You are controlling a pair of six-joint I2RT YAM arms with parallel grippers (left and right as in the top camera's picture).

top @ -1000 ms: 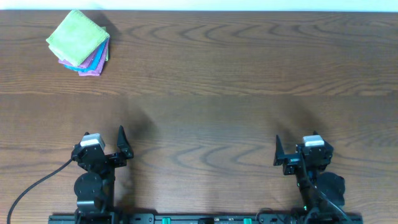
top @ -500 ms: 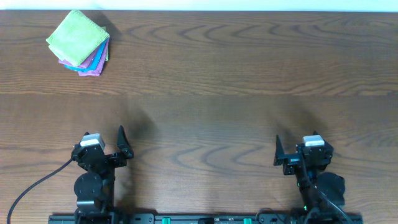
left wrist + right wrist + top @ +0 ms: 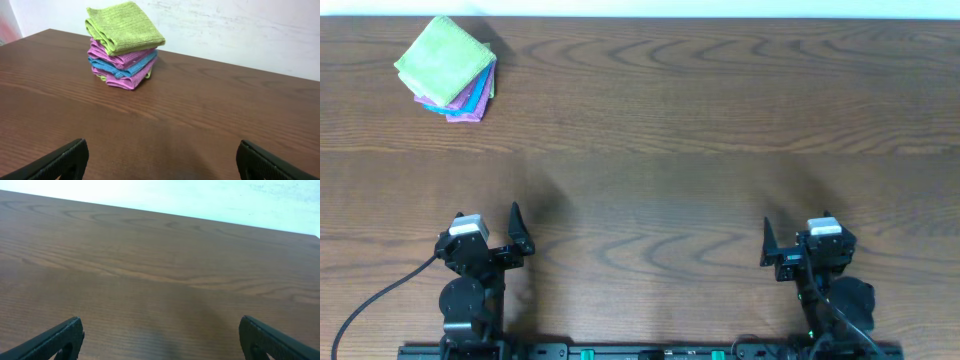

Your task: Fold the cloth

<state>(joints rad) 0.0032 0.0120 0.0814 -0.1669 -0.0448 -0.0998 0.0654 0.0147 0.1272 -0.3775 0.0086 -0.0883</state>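
The light green cloth (image 3: 442,58) lies folded on top of a small stack at the far left corner of the table. It also shows in the left wrist view (image 3: 125,25), far ahead of the fingers. No white tag shows. My left gripper (image 3: 486,236) (image 3: 160,160) is open and empty at the near edge, well short of the stack. My right gripper (image 3: 798,240) (image 3: 160,337) is open and empty at the near right, over bare wood.
Under the green cloth lie folded purple cloths (image 3: 120,56) and a blue one (image 3: 131,66). The wooden table (image 3: 680,170) ends at a white wall just behind the stack. A black cable (image 3: 370,300) runs off the left arm's wrist.
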